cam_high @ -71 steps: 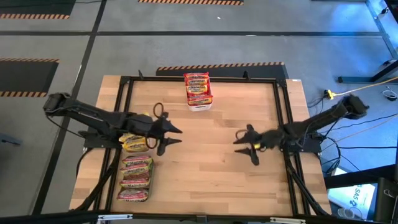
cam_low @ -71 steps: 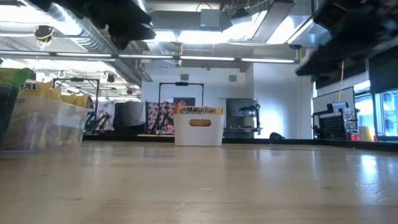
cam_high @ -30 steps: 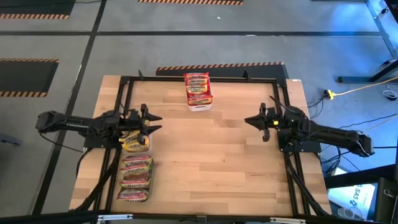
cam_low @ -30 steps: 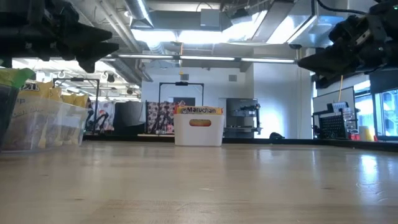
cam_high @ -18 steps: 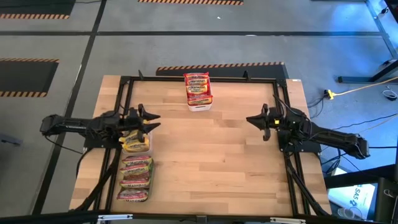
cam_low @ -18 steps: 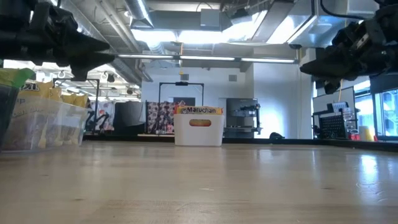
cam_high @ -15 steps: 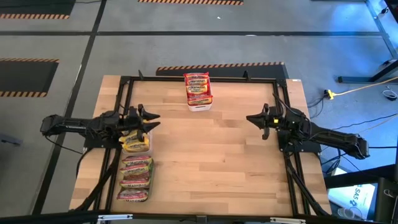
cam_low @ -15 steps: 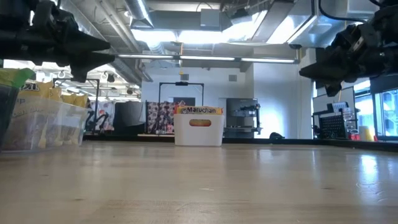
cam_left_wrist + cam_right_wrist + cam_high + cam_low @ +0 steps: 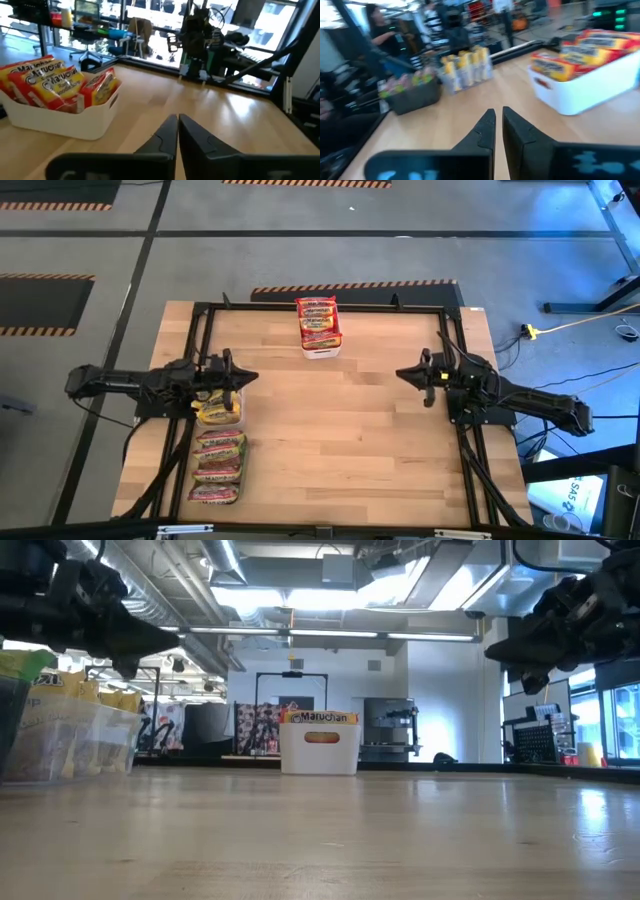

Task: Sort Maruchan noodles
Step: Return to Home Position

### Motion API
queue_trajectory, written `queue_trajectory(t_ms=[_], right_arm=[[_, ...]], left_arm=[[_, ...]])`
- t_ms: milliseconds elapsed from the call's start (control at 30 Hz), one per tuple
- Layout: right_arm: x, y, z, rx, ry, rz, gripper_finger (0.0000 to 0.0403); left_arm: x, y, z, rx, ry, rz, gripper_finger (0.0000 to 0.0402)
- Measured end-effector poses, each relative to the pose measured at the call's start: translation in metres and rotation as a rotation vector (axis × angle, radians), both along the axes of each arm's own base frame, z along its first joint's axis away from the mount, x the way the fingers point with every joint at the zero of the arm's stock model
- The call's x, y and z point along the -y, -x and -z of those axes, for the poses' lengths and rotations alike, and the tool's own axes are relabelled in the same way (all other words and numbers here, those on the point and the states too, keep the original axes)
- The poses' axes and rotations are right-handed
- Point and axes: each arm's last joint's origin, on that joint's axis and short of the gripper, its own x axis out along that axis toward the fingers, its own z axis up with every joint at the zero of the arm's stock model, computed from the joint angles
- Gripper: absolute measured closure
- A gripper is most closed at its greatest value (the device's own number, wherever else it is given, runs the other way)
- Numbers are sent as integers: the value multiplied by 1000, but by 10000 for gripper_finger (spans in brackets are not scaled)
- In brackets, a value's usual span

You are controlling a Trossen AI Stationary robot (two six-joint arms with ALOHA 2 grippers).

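I have drawn the left tool [image 9: 243, 377] and right tool [image 9: 403, 373] back from mid-bench [image 9: 330, 430], both closed together and empty, with the noodles [image 9: 218, 442] binned beside them: sorting looks complete.

Your high camera looks straight down on the whole table [image 9: 330, 430] and takes in both arms. The low one sits at tabletop level and faces the white bin [image 9: 319, 750], far beyond both arms. Each wrist camera looks close past its own tool, the left gripper [image 9: 177, 131] or the right gripper [image 9: 498, 125]. Both catch that same bin ahead and off to one side.
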Motion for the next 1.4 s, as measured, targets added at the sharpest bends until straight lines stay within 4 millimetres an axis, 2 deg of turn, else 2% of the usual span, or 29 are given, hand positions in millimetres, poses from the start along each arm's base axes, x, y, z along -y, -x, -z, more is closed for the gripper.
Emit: queue_trajectory(t_ms=[233,467,800,1067,1267,1400], right_arm=[[-2,4,0,11,-1,-31,391],[-4,7,-4,57,-4,-51,391],[2,9,-4,72,-122,165,391],[0,9,-4,63,-17,107,391],[0,9,-4,38,163,101,391],[-1,8,-5,45,214,51,391]], left_arm=[[2,6,-5,48,-61,76,390],[1,9,-3,29,-86,13,400],[1,9,-3,29,-86,13,385],[1,9,-3,29,-86,13,385],[1,9,-3,30,-86,13,393],[1,9,-3,30,-86,13,396]])
